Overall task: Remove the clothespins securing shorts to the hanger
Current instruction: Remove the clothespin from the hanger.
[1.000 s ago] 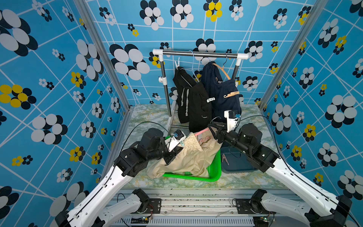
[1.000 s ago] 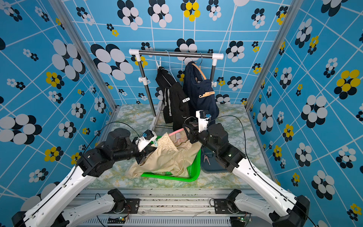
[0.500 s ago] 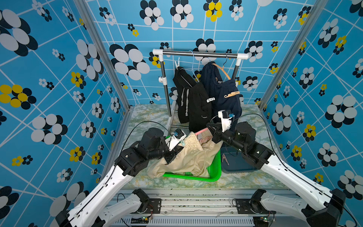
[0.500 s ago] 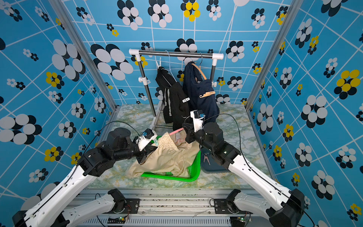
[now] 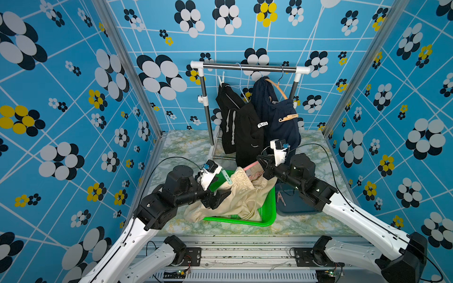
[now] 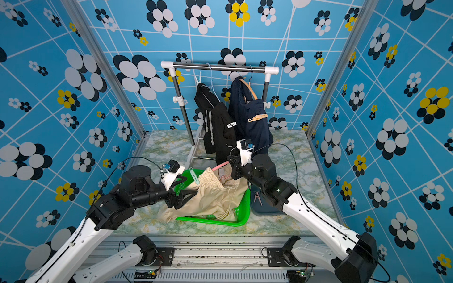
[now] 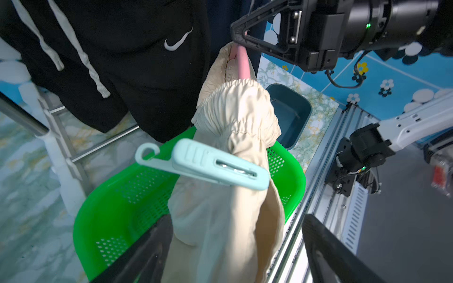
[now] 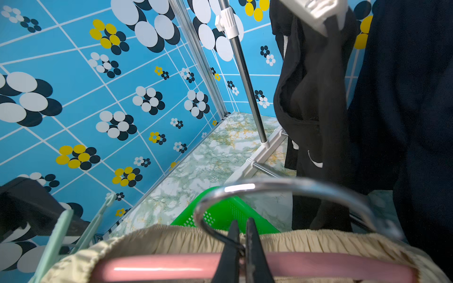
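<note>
Beige shorts (image 5: 240,196) (image 6: 210,196) drape over a pink hanger (image 5: 250,166) (image 8: 171,267) above the green basket. A mint-green clothespin (image 7: 208,164) (image 6: 195,177) is clipped on the bunched waistband (image 7: 235,117). My left gripper (image 7: 237,220) (image 6: 192,186) is open, its fingers either side of the hanging beige fabric below the clothespin, not touching it. My right gripper (image 8: 242,221) (image 5: 261,161) is shut on the pink hanger at the base of its metal hook (image 8: 282,188). Black shorts (image 5: 245,132) and navy shorts (image 5: 277,117) hang on the rack, with a white clothespin (image 5: 262,124) and a tan clothespin (image 5: 289,118).
The green basket (image 5: 267,210) sits at the front centre under the beige shorts. Right of it is a dark blue bin (image 5: 294,208) with a clothespin (image 5: 280,198) in it. The clothes rack (image 5: 247,66) stands at the back, close behind both grippers.
My left gripper has opened, and the mint clothespin stays clipped on the beige shorts. My right gripper moved in to the pink hanger and shut on it.
</note>
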Robot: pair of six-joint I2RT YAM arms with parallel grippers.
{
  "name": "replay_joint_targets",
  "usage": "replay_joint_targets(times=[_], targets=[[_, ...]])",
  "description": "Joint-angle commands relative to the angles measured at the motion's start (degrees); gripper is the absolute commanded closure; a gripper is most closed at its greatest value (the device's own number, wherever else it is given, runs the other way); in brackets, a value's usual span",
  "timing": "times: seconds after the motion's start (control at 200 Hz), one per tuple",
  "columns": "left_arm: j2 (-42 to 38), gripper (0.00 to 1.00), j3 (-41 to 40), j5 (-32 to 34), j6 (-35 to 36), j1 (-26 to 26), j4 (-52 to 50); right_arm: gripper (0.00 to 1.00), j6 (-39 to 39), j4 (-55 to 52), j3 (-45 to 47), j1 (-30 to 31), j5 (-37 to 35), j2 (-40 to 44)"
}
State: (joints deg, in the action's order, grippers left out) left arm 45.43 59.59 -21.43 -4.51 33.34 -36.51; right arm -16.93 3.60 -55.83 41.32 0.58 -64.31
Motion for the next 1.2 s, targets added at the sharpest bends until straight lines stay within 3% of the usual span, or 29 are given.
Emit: replay_joint_targets(times=[0.0,0.19,0.315,0.595,0.835,1.04,1.195], targets=[[-1.79,0.10,-2.32,-5.23,-12.76,-3.80,8.67,1.00,-1.06,5.31,-0.08,0.00,0.16,-0.11],[-0.68,0.10,-5.74,-13.46,-27.20,-11.02,21.57,1.00,-1.01,4.76,-0.18,0.07,0.30,0.04],[2.16,0.10,-6.50,-17.81,-33.77,-13.08,25.57,1.00,-0.77,4.49,0.27,0.00,-0.22,0.60],[5.86,0.11,-6.65,-22.45,-36.64,-13.29,25.40,1.00,-0.52,4.31,0.55,-0.04,-0.39,0.94],[7.94,0.28,-9.37,-27.49,-41.54,-13.28,32.80,1.00,-0.25,3.73,0.51,0.02,-0.58,0.90],[8.30,0.33,-10.37,-28.58,-42.95,-13.28,34.76,1.00,-0.13,3.22,0.57,-0.01,-0.85,1.14],[8.14,0.46,-10.64,-28.32,-42.61,-13.35,34.59,1.00,-0.04,3.08,0.57,0.02,-1.02,1.06]])
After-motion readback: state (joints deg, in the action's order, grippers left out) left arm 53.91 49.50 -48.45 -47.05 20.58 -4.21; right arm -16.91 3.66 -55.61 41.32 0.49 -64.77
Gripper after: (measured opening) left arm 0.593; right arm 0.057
